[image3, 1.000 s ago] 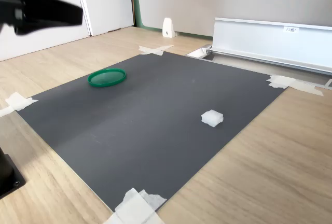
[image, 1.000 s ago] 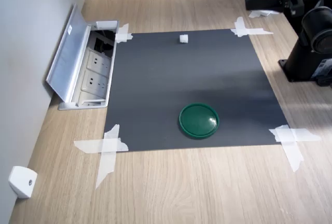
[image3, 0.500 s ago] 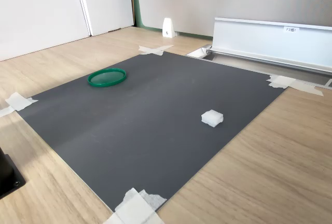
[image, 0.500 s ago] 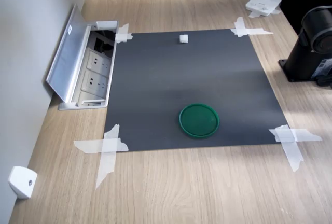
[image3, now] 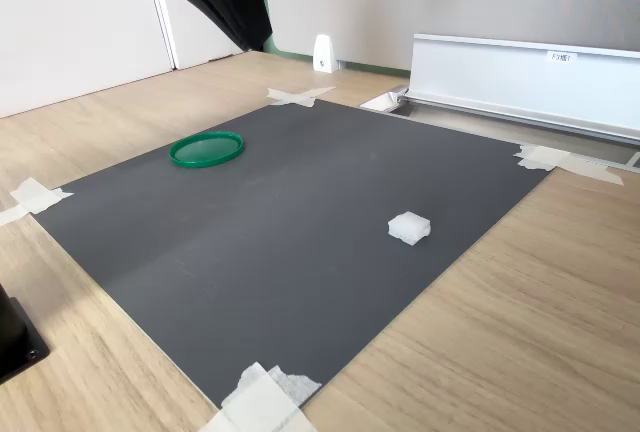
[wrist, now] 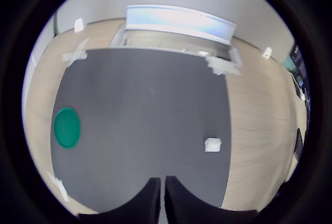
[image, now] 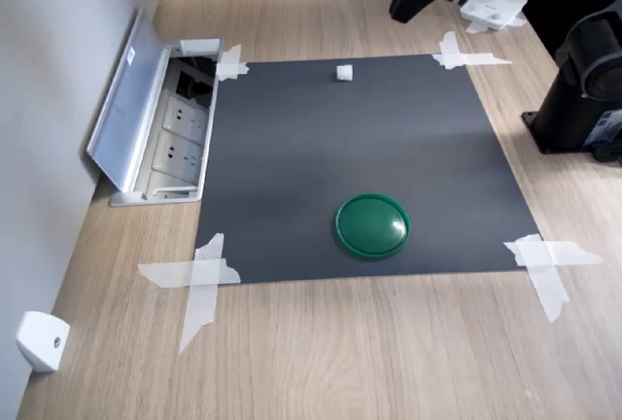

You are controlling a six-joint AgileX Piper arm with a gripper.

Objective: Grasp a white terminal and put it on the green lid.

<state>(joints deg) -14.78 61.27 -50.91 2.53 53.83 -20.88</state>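
Covering part of the wooden table (image: 369, 362) is a dark grey mat (image: 360, 148), its corners fixed with white tape strips (image: 199, 279). Beside the mat on the first exterior view's left, an open socket box (image: 160, 133) with a raised silver flap sits sunk into the table against the wall. The black gripper (wrist: 162, 203) hangs in the air above the mat's edge, its two fingers nearly together with only a thin slit between them, holding nothing. The green lid (image: 372, 226) lies flat on the mat near the edge closest to the first exterior view's camera. The white terminal (image: 344, 72) rests on the mat near the opposite edge, well apart from the lid and untouched by the gripper.
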